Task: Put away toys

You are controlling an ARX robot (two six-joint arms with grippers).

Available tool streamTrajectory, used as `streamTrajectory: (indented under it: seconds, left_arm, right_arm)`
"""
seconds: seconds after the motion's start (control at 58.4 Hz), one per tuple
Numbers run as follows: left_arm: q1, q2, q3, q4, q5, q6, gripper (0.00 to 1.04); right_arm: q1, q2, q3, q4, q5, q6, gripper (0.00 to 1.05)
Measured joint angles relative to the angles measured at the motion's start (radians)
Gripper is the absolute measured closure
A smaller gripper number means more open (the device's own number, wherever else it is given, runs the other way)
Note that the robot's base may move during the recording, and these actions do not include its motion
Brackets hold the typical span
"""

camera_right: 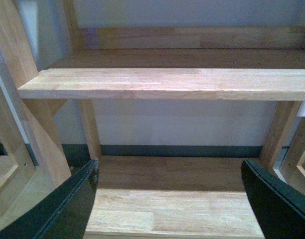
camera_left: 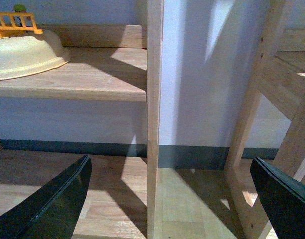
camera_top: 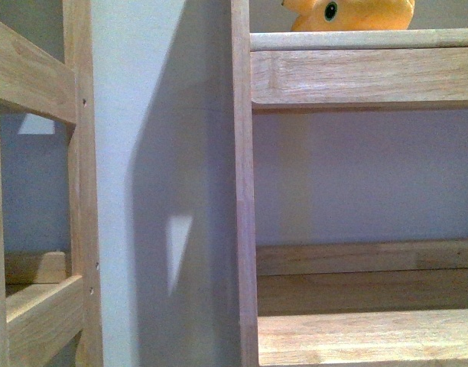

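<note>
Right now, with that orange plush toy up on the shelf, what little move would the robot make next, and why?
Probably raise an arm toward the upper shelf. The plush toy sits there at the top of the front view, while the left gripper and right gripper are both open, empty, and facing lower shelves where no toy shows.

We count one orange-yellow plush toy [camera_top: 349,14], on upper shelf [camera_top: 364,40] of right wooden rack [camera_top: 243,191]. Wooden racks in front view: two, second rack [camera_top: 79,191] at left. One cream bowl [camera_left: 23,55] in left wrist view, one orange toy fence [camera_left: 15,24] on it. Two grippers: left gripper [camera_left: 172,199], right gripper [camera_right: 170,201], two dark fingers each.
</note>
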Motion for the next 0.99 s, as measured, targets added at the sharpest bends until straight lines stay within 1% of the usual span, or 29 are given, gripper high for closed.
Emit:
streamTrajectory:
  seconds: [0.051, 0.086, 0.154, 0.993]
  left_arm:
    - [0.000, 0.000, 0.000, 0.000, 0.000, 0.000, 0.06]
    - [0.000, 0.000, 0.000, 0.000, 0.000, 0.000, 0.06]
    - [0.000, 0.000, 0.000, 0.000, 0.000, 0.000, 0.06]
    - [0.000, 0.000, 0.000, 0.000, 0.000, 0.000, 0.06]
  right_arm:
    - [0.000, 0.000, 0.000, 0.000, 0.000, 0.000, 0.08]
    - [0.000, 0.000, 0.000, 0.000, 0.000, 0.000, 0.05]
    - [0.000, 0.000, 0.000, 0.000, 0.000, 0.000, 0.07]
    - [0.000, 0.000, 0.000, 0.000, 0.000, 0.000, 0.07]
